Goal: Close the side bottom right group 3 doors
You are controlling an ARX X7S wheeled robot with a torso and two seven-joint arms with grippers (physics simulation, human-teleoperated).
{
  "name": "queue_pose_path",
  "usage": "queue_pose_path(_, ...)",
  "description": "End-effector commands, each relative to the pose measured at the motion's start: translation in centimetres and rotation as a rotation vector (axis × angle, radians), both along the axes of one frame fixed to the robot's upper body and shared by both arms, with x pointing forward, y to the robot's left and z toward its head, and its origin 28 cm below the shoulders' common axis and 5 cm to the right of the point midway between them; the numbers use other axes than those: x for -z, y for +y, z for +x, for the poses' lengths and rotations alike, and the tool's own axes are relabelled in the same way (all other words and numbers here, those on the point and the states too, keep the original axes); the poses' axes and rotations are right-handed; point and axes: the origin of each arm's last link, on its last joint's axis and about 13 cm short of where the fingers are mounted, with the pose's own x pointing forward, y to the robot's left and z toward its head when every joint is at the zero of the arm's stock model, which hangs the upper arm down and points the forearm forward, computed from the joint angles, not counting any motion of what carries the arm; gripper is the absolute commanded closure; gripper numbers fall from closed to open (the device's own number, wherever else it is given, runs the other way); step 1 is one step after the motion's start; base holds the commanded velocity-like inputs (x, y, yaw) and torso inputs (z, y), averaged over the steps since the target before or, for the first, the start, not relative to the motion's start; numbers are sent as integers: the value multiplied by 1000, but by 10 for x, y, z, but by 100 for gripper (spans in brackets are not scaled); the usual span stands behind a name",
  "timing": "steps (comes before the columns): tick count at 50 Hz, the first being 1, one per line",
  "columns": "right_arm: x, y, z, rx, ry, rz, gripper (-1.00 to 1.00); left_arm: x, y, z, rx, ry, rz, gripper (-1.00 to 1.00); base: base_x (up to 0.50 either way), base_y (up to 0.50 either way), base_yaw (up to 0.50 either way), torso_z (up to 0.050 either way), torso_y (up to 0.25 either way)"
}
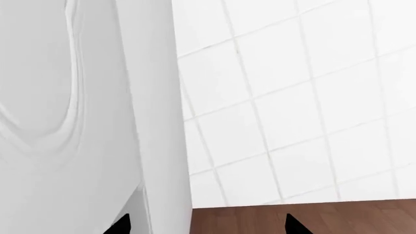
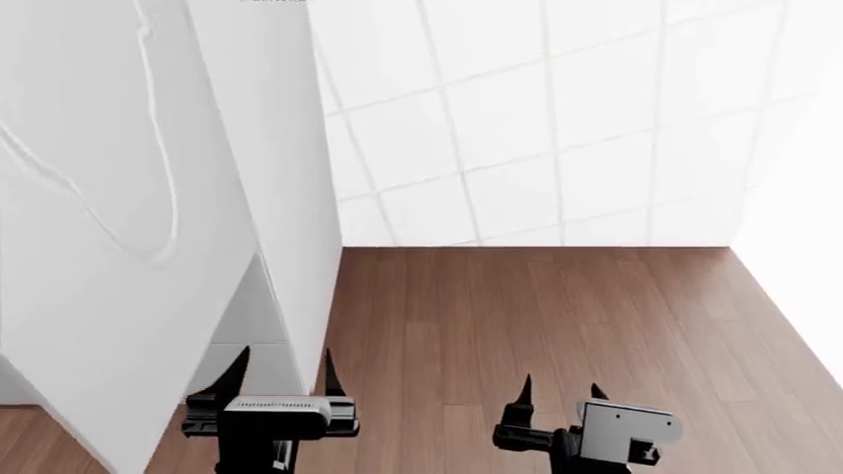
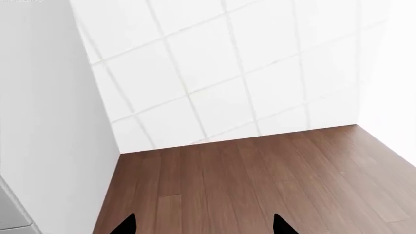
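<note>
A tiled wall point(image 2: 554, 128) is filling the far side of the head view, and a wooden floor point(image 2: 554, 326) is spreading out from its foot. A tall white cabinet point(image 2: 270, 158) is standing against that wall at its left end. A white door point(image 2: 93, 217) with a curvy raised outline is hanging open in front of the cabinet, swung out from it, with a pale gap showing between the door's lower edge and the cabinet side. No handle is showing on it.

The left gripper point(image 2: 283, 380) is hovering low beside the cabinet, its two black fingers spread apart on either side of the cabinet's front corner and holding nothing. The right gripper point(image 2: 560, 393) is hanging over the floor well clear of the cabinet, its fingers parted less widely and also gripping nothing.
</note>
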Motion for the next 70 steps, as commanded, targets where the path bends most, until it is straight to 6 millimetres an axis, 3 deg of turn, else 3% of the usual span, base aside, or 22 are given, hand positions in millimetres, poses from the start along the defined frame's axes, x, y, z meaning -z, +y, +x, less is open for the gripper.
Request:
queue_pose_path(1, 1, 0, 0, -1, 8, -1, -100, -1, 0, 0, 1, -4, 1, -100, 500, -66, 0, 0, 0)
queue_pose_path(37, 3, 0, -1, 1, 10, 2, -100, 2, -1, 0, 5, 3, 6, -100, 500, -67, 0, 0, 0)
queue_pose_path(51, 2, 0, -1, 2, -15, -15, -100, 1, 0, 0, 5, -1, 5, -100, 13, 0, 0, 0, 0)
queue_pose_path(70, 3, 0, -1, 6, -15, -17, -100, 1, 0, 0, 3, -4, 5, -100, 0, 319, 0, 0, 0)
